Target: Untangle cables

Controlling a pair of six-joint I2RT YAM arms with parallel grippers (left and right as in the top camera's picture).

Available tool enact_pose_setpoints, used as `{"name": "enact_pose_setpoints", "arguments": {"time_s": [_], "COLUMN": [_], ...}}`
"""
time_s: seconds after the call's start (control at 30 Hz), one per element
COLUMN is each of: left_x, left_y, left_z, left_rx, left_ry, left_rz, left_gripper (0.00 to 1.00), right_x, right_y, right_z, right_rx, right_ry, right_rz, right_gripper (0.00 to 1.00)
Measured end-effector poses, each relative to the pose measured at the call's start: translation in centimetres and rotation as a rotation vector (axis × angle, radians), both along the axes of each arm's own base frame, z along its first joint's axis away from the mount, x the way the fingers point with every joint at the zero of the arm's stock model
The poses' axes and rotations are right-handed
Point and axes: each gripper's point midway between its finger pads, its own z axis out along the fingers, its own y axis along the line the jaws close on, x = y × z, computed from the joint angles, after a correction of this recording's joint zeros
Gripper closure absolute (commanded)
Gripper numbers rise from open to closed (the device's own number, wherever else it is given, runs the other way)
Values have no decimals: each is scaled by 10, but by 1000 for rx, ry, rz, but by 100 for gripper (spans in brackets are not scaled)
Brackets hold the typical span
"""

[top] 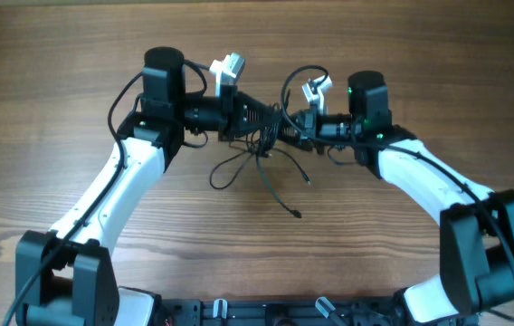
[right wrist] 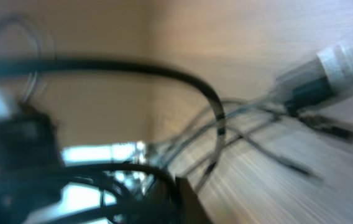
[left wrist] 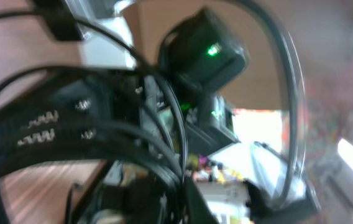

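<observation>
Jaws of both arms meet nose to nose near the middle of the bench (top: 58,54), closer to its far edge, and the cables (top: 263,149) bunch in the narrow space between them. The left jaws and the right jaws are shut, but we cannot tell whether either pinches a cord: both wrist views are blurred. Loose loops and one long strand trail from the bunch toward the near edge, the strand ending in a small plug (top: 298,215).
</observation>
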Motion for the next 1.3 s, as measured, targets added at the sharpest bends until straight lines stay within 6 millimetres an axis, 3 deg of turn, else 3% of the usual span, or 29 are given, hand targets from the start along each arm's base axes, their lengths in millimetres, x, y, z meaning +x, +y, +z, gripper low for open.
{"name": "enact_pose_setpoints", "arguments": {"time_s": [0.07, 0.13, 0.27, 0.57, 0.63, 0.67, 0.7, 0.73, 0.8, 0.9, 0.97, 1.1, 1.17, 1.3], "left_x": [-4, -8, -9, 9, 14, 19, 25, 26, 27, 27, 30, 43, 48, 49], "left_y": [9, 23, 53, 87, 106, 119, 136, 141, 143, 139, 131, 102, 89, 79], "left_z": [-28, -57, -98, -126, -135, -138, -141, -142, -143, -142, -135, -103, -85, -67], "left_rx": [78, 196, 421, 641, 735, 773, 822, 841, 859, 847, 790, 574, 470, 367], "left_ry": [67, 104, 71, -26, -24, -22, -20, -21, -25, -30, -49, -156, -192, -201], "left_rz": [34, 80, 141, 224, 275, 313, 364, 376, 382, 374, 363, 324, 307, 288], "left_gripper": [96, 96, 96, 96, 96, 96, 96, 96, 96, 96, 96, 96, 96, 96], "right_x": [-9, -9, -8, 3, 20, 35, 38, 41, 49, 57, 52, 27, 14, -11], "right_y": [-10, -17, -28, -69, -106, -147, -156, -162, -159, -149, -142, -113, -94, -57], "right_z": [-28, -40, -50, -50, -57, -57, -54, -47, -22, 25, 40, 33, 29, 25], "right_rx": [-131, -203, -252, -235, -310, -363, -371, -373, -353, -307, -290, -284, -284, -274], "right_ry": [50, 20, -7, 20, 20, 4, -6, -32, -118, -252, -278, -217, -194, -158], "right_rz": [-29, -35, -37, -100, -216, -334, -359, -371, -359, -335, -314, -211, -150, -41], "right_gripper": [96, 96, 96, 96, 96, 96, 96, 96, 95, 66, 61, 40, 34, 30]}}
